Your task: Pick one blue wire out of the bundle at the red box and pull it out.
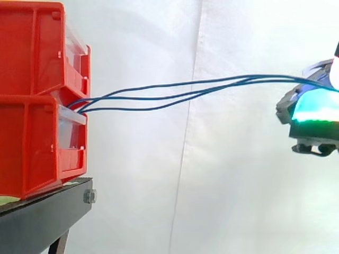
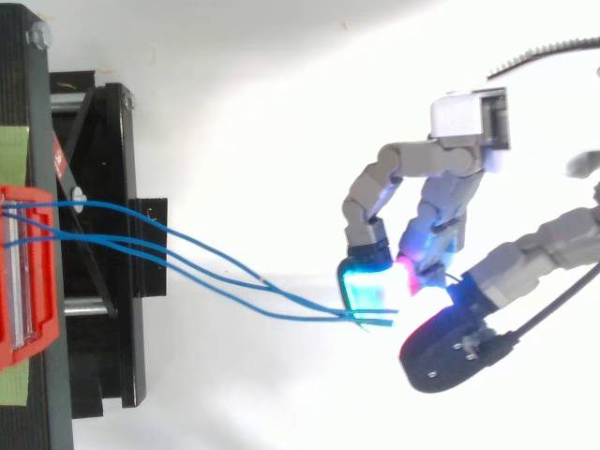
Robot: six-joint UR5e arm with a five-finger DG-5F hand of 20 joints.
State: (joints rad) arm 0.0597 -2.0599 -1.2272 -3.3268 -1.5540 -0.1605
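Observation:
Three blue wires come out of the gap between the two stacked red bins on the left and run almost level to the right. They draw together near the hand. From above, the blue wires end at the lower edge of a cyan glowing fingertip, with short tips sticking out past it. The hand has its fingers curled, and the thumb sits just below the wire ends. The wires appear pinched together between the pads. All three stay rooted in the red bin.
The bins stand on a black stand with a bolt at its corner. In the top view the stand's frame lies under the wires at left. A white curtain hangs behind, and open space lies between the bins and the hand.

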